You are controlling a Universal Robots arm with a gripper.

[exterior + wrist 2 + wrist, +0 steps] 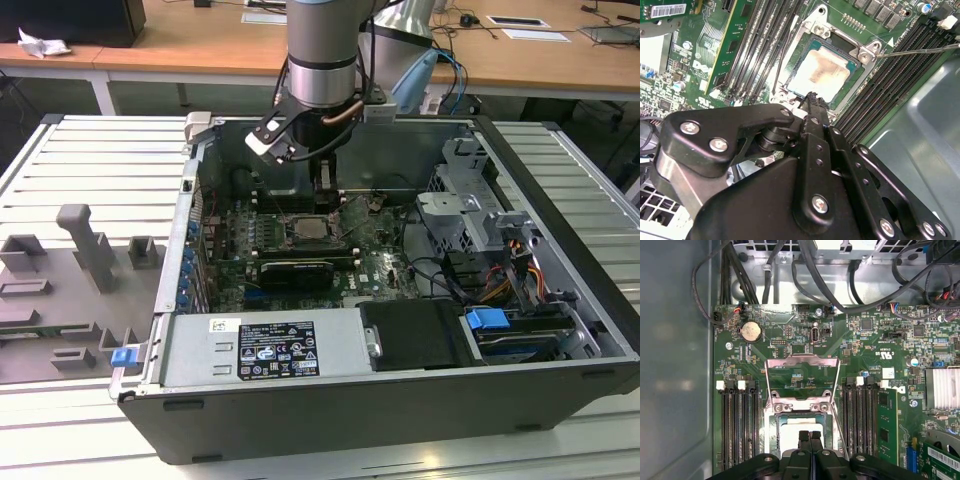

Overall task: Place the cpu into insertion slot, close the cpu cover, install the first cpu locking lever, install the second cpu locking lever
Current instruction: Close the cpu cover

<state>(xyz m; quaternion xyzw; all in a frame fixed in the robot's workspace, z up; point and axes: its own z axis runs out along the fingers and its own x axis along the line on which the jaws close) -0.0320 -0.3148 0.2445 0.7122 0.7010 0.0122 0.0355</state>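
I am holding the gripper (810, 436) at the edge of the insertion slot (867, 50), its jaws pressed together on nothing. The cpu (821, 75) is lying flat inside that slot, just beside the tips; I cannot tell whether they are touching it. In the exterior view this is sitting at the centre of the frame, inside the open computer case (400, 420).

The cpu cover (790, 360) is standing raised on its hinge, not yet lowered, so I am judging cover-closing to be the step in hand. To do it well, I am advising a push on the frame's bar, never on the chip, following the hinge's arc and clearing the thin wire lever (920, 49).

The cpu top is showing matte, smudged pale metal. The cover is thin silvery sheet with a large window. The motherboard (790, 340) is looking glossy green.
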